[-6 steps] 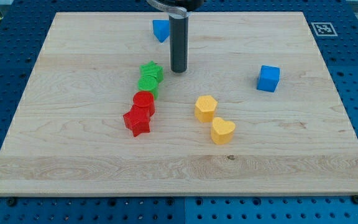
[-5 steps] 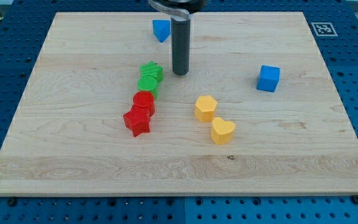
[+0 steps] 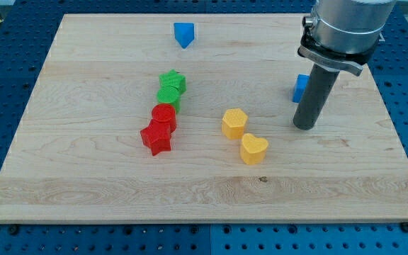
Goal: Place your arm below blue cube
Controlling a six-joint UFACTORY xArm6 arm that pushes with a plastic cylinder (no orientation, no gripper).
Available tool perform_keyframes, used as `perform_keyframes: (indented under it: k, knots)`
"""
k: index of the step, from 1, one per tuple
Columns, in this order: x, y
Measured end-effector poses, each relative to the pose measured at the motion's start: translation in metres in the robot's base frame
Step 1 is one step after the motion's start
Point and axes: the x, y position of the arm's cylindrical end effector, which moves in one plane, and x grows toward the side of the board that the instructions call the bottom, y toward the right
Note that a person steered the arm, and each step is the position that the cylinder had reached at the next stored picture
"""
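Nearly finished, by the look of it. My tip point(image 3: 304, 126) rests on the wooden board point(image 3: 83, 177) directly at 6 o'clock of the blue cube point(image 3: 299, 86), near it but apart, with a strip of bare wood between. Blue cube sits on the view's right half of the board, mostly hidden behind the dark rod, only its left edge showing. No claw on this rig, just a plain rod end, so nothing to open, close or grip. What is left, as a judgement: little or nothing, perhaps a small settling so the tip sits squarely under the cube; hard to say whether any more is needed.

Around it: a second blue block point(image 3: 183, 33), a wedge-like shape, well apart at about 10 o'clock from the tip, near the view's top. Not the target, being no cube. Yellow hexagonal block point(image 3: 234, 122) at 9 o'clock of the tip, and yellow heart block point(image 3: 253, 149) just below that, touching or almost touching it. Farther toward 9 o'clock, a close column: green star block point(image 3: 173, 81) over a green round block point(image 3: 168, 98), then red cylinder point(image 3: 163, 115) and red star block point(image 3: 156, 137).

Nothing between the tip and the cube. Only hazard, judged from the layout: drifting toward 12 o'clock would nudge the cube away.
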Motion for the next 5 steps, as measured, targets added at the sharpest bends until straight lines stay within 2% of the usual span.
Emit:
perform_keyframes:
  k: [5]
  knots:
    - [-0.002, 0.015]
